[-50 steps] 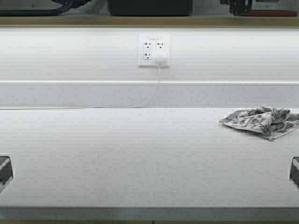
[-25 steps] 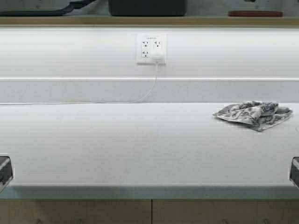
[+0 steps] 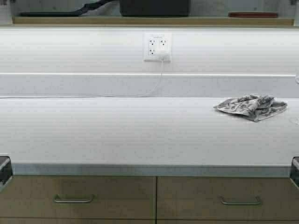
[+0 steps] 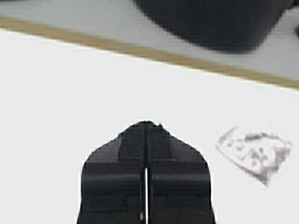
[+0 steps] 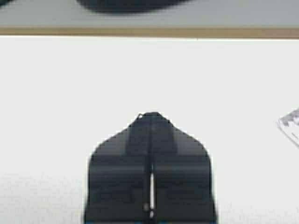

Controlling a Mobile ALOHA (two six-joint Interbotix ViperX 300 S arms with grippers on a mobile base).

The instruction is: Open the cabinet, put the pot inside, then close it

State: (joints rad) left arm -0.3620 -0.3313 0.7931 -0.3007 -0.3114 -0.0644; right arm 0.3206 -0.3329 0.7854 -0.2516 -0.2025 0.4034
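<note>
The black pot (image 3: 154, 7) stands on a pale shelf at the top of the high view, behind the tan front edge of the cabinet (image 3: 70, 20); only its lower part shows. The edges of the open cabinet doors show at the top corners. The pot also shows in the left wrist view (image 4: 215, 23) and in the right wrist view (image 5: 126, 4), far beyond both grippers. My left gripper (image 4: 145, 125) is shut and empty, low over the white counter. My right gripper (image 5: 150, 115) is shut and empty too. Both arms are pulled back at the lower corners of the high view.
A white counter (image 3: 117, 130) runs across, with a crumpled grey patterned cloth (image 3: 251, 105) at its right. A wall socket (image 3: 158, 46) with a white cable sits on the backsplash. Tan drawers with steel handles (image 3: 74, 199) are below. A red item (image 3: 254, 15) lies right of the pot.
The robot has backed away from the counter: the counter's front edge and the drawers below have come into view. Both grippers stay parked.
</note>
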